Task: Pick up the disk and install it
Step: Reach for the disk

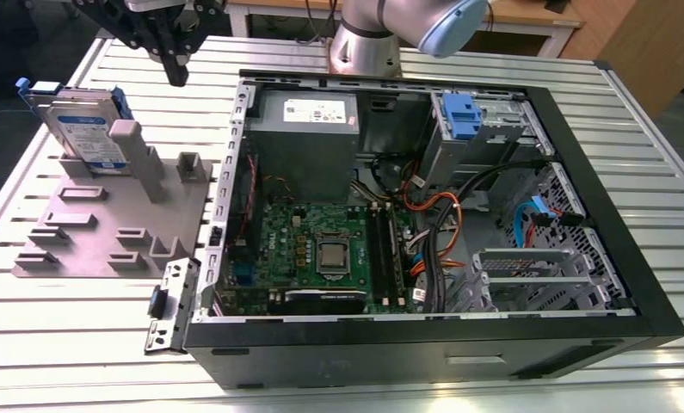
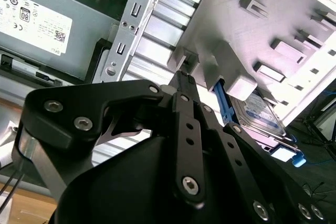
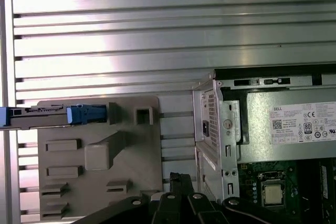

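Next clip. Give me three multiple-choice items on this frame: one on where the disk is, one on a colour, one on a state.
1. Where is the disk? A in the case's drive bay; B in the grey fixture; C flat on the table.
2. Its carrier is: A red; B green; C blue.
3. The computer case is: A open; B closed; C upside down.
Key: 1 B, it stands on edge in a slot of the fixture, at the exterior view's left of the case. 2 C, blue plastic frames the drive. 3 A, the motherboard lies exposed.
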Tool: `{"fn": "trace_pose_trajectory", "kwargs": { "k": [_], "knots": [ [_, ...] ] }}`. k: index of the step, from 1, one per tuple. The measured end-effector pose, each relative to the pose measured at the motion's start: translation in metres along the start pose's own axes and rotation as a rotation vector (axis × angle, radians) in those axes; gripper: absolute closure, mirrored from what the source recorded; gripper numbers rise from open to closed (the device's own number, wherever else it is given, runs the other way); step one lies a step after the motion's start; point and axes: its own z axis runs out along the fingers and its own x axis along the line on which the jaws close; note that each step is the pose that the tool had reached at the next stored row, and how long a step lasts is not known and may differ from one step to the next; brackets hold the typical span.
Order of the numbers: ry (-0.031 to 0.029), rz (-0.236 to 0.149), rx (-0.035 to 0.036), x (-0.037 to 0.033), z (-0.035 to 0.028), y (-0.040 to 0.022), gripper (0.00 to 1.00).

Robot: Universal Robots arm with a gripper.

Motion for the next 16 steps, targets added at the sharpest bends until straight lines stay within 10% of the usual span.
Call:
{"fn": "trace_pose_trajectory", "kwargs": {
  "k": [16],
  "knots": [
    [0.0001,0.000,0.0000,0.0023,0.0002,0.0014,0.89]
  ]
}}
